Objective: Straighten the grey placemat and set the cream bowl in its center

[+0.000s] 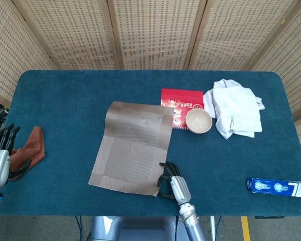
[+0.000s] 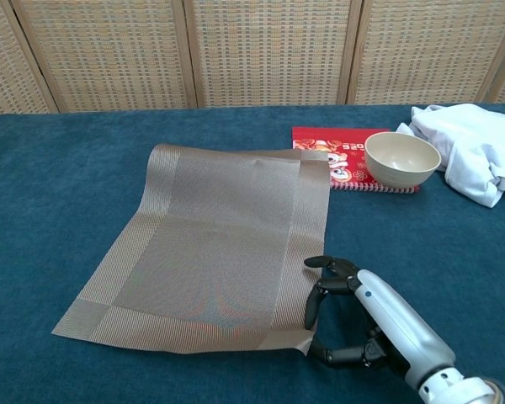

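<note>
The grey placemat [image 1: 133, 145] [image 2: 219, 244] lies skewed on the blue table, its far end leaning right. My right hand [image 1: 171, 182] [image 2: 362, 320] is at the mat's near right corner. Its fingers curl over the edge and its thumb reaches in from below, pinching that corner, which is slightly lifted. The cream bowl [image 1: 198, 121] [image 2: 401, 158] stands upright beyond the mat's far right corner, partly on a red booklet [image 1: 180, 103] [image 2: 332, 151]. My left hand [image 1: 0, 158] hangs at the table's left edge, fingers apart, holding nothing.
A crumpled white cloth [image 1: 236, 113] [image 2: 471, 156] lies just right of the bowl. A rust-coloured cloth [image 1: 32, 148] sits beside my left hand. A blue tube [image 1: 278, 187] lies near the front right edge. Woven screens stand behind the table.
</note>
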Tool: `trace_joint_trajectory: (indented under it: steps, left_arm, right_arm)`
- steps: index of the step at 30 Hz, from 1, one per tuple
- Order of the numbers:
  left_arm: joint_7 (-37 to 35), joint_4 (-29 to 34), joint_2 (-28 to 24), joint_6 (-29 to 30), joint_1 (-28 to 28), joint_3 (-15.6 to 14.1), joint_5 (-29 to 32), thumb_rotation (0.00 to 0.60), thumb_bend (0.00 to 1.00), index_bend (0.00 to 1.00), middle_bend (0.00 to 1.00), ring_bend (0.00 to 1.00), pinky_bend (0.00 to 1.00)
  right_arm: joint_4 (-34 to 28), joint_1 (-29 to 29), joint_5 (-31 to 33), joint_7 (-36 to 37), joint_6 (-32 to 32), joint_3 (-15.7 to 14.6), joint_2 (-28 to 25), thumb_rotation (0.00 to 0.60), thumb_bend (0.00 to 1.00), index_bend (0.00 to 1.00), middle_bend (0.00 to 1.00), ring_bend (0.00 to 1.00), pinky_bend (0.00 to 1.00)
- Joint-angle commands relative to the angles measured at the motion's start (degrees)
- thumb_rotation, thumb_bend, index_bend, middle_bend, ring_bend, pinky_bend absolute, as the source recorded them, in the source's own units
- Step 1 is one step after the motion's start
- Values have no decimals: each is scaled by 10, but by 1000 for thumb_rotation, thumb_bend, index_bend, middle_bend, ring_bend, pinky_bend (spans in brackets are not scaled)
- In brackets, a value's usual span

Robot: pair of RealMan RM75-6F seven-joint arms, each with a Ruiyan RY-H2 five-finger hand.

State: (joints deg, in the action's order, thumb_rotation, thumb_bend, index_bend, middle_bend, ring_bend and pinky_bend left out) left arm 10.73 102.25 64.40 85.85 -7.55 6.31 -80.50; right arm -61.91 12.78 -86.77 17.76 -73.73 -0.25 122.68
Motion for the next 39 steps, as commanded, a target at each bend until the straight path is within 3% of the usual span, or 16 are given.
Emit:
trace_joint_trajectory:
  steps: [1,10,26,39]
  left_arm:
    - [-1,0,0,0,0,0,0,600,238,5,0,0,0]
    - [1,0,1,0,0,0,0,600,237,5,0,0,0]
    - [20,0,10,-1,-2,-3,-2,600,239,5,0,0,0]
    - [33,1,16,0,-3,-6,-5,600,238,5,0,0,0]
  right_arm:
    - [-1,-1,-1,0,-1,-1,-1,600,597,663,212,0,96]
    - [-21,-3,-9,-4,-26,10,-20,600,598,675,224,0,96]
    - [-94,-2,10,3,-60,68,-122,600,598,679,225,0,96]
    - [-115,-7,43,25,-69,107,-188,600,598,680,226,0,96]
